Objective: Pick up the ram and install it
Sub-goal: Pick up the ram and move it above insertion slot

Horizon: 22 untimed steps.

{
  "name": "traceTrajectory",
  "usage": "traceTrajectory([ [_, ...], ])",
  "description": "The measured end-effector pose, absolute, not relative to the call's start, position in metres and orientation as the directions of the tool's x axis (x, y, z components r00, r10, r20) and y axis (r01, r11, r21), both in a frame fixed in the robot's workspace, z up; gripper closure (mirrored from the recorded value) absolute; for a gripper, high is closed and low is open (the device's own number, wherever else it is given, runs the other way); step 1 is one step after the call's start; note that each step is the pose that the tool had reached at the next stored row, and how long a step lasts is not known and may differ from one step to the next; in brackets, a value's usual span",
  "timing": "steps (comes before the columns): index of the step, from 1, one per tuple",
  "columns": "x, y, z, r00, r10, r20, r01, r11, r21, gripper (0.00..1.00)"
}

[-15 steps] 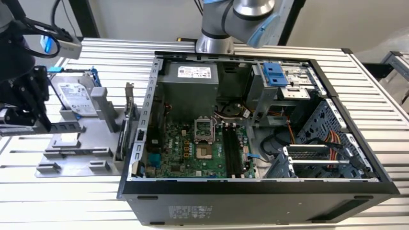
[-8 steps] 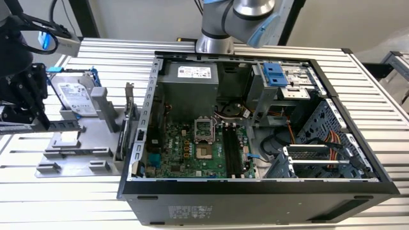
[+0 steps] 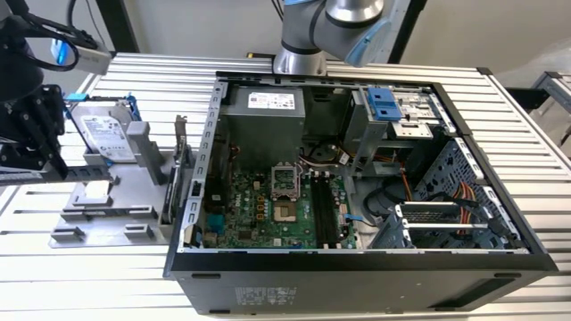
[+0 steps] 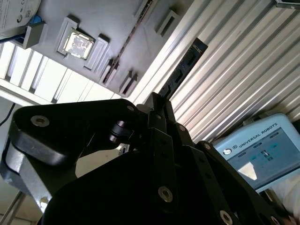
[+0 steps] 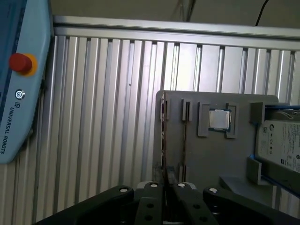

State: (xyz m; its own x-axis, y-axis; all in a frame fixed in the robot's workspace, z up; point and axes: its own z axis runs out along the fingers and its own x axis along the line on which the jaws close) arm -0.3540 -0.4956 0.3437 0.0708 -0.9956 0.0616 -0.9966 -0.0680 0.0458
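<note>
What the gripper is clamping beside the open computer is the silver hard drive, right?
No: the ram. In the second wrist view the gripper is shut on this thin dark stick; the hard drive stands in its grey holder.

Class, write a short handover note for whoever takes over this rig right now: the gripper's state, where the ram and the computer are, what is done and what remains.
Gripper: shut on the ram, gripping one end. It is at the exterior view's left, by the gray holder.
Ram: juts out from the fingers over the ribbed table.
Holder: has a hard drive and a processor chip in it.
Computer case: lies open to the exterior view's right of the holder, with its green board exposed.
Done: ram gripped.
Left: the ram is not yet in the case.
</note>
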Motion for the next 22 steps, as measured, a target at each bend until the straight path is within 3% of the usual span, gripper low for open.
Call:
traceTrajectory([
  [22, -0.354, -0.496, 0.358, 0.071, -0.996, 0.062, -0.997, -0.068, 0.046, 1.0],
])
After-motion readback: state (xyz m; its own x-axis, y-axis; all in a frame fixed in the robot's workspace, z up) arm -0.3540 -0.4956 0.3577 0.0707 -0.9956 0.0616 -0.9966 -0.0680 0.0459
